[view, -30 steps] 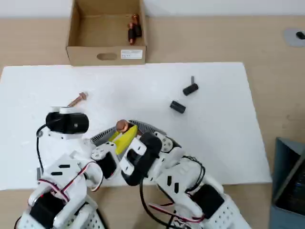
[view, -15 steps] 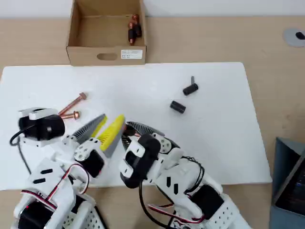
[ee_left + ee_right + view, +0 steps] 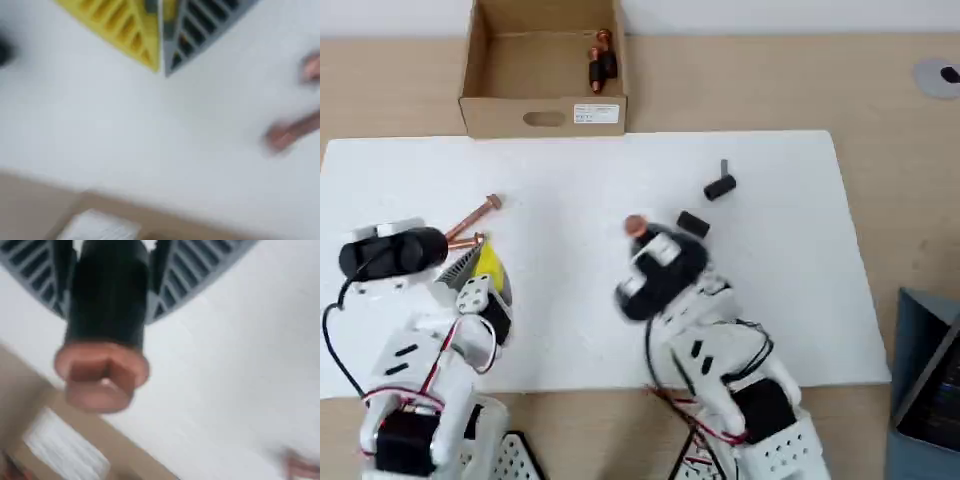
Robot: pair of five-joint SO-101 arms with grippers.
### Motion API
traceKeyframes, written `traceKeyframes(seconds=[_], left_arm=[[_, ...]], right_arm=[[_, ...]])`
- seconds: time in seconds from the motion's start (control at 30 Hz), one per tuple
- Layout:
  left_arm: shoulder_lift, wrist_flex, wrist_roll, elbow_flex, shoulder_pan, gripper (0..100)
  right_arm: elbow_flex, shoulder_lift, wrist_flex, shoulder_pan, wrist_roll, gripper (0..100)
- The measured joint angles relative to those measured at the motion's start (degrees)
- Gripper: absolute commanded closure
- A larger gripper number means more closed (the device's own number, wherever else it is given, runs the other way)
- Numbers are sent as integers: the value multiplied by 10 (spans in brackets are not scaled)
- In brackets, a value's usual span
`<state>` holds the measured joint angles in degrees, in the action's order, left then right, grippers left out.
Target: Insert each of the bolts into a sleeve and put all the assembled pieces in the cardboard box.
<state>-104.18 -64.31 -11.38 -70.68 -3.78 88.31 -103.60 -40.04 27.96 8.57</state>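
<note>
My right gripper [image 3: 645, 238] stands mid-mat, shut on an assembled piece: a black sleeve [image 3: 107, 300] with a copper bolt head [image 3: 102, 375] sticking out; the head also shows from above [image 3: 636, 226]. My left gripper [image 3: 478, 262] is at the left, its yellow and grey fingers [image 3: 140, 42] shut together on nothing, just beside two loose copper bolts [image 3: 470, 215] [image 3: 466, 242]. Two loose black sleeves [image 3: 719, 187] [image 3: 693, 224] lie right of centre. The cardboard box [image 3: 542, 115] at the back holds assembled pieces [image 3: 600, 62] in its right corner.
A white mat [image 3: 800, 300] covers the wooden table. A small dark pin [image 3: 724, 167] lies beyond the sleeves. A grey bin [image 3: 925, 380] stands at the right edge and a round grey disc [image 3: 938, 76] at the back right.
The two grippers were together at the mat's front. The left one let go, swung left to the loose bolts and shut. The right one carried the assembled piece farther back and right.
</note>
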Motion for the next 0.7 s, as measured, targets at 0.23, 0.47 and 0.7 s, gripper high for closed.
traceKeyframes(seconds=[0.23,0.47,0.7], left_arm=[[0,0,38,-96,47,999],[1,51,109,-183,91,999],[1,67,131,-246,94,999]], right_arm=[[-4,0,-76,-91,-95,989],[-76,0,-106,-100,-121,989],[-194,110,-90,-100,-121,989]])
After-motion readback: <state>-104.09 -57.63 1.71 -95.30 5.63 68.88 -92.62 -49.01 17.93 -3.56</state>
